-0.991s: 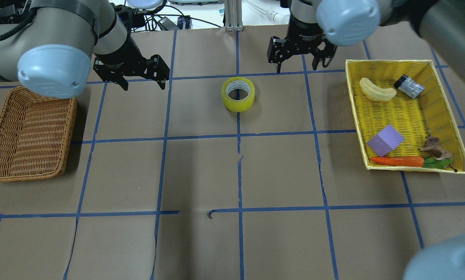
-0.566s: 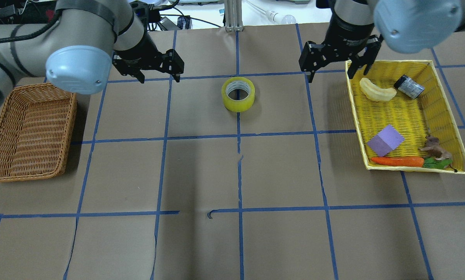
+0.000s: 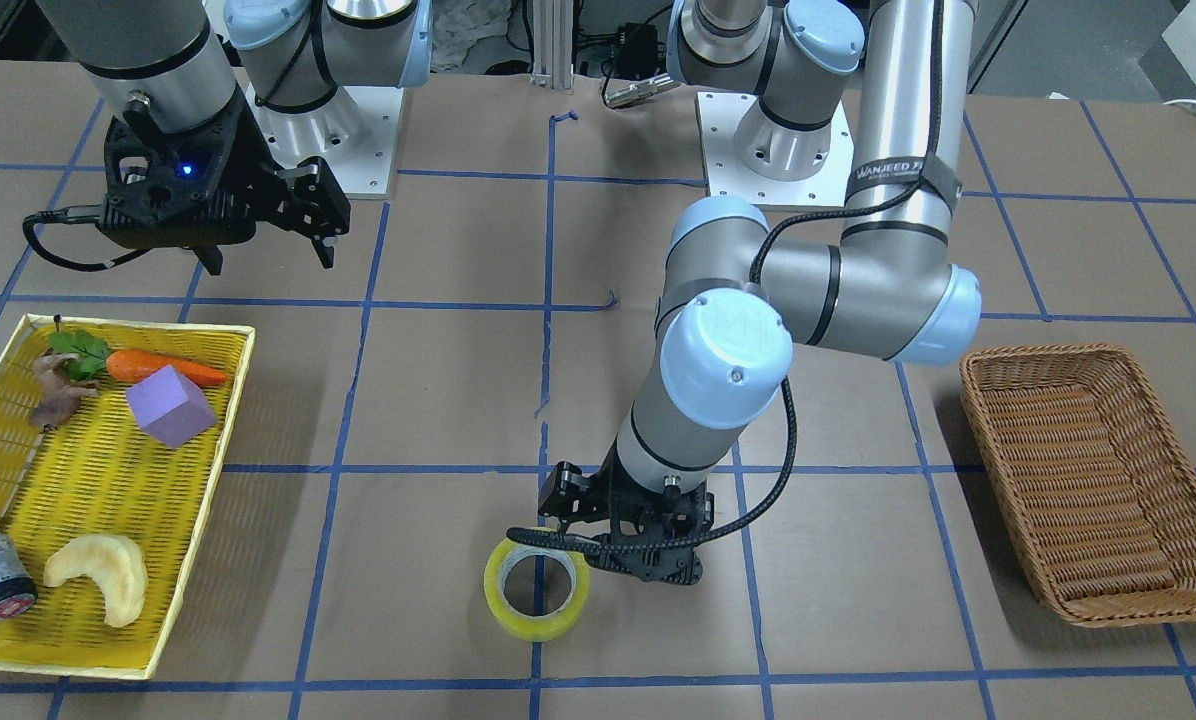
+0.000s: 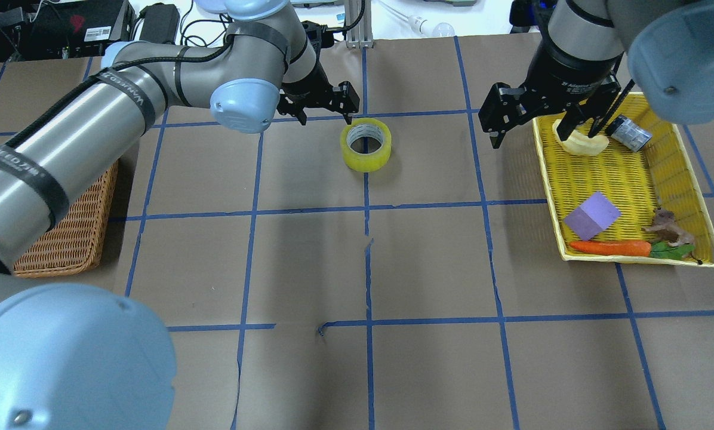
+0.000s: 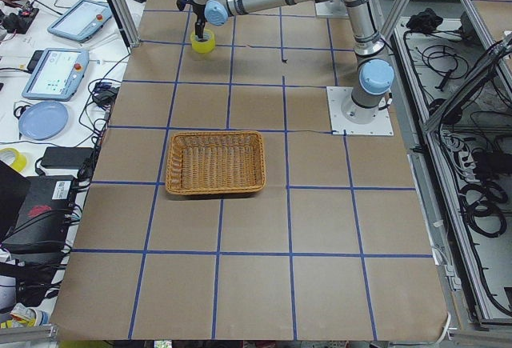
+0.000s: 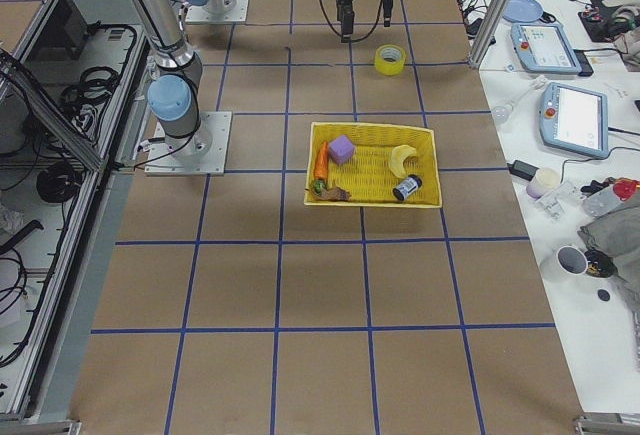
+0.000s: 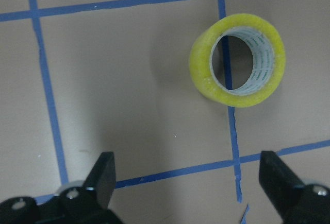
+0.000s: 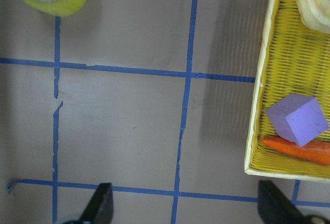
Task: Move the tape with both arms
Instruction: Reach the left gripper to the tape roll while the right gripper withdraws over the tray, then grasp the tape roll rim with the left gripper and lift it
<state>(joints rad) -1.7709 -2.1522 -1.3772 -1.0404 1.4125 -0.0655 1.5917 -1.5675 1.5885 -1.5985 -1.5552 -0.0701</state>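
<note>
the tape [image 4: 366, 162] lies on the table [image 4: 428, 269], midway between its sides and in the half far from the robot. the basket [image 3: 1088, 470] sits to the robot's left and the tray [image 4: 619, 173] to its right. in the tray, the cube [image 4: 592, 215], the carrot [image 4: 609, 247] and the toy animal [image 4: 667, 230] lie at the near end. the curved piece [image 3: 98, 590] and the small cylinder [image 4: 630, 134] lie at the far end. the left gripper [image 4: 328, 113] hangs just beside the tape on the basket side, and the right gripper [image 3: 270, 258] hangs on the tray side
</note>
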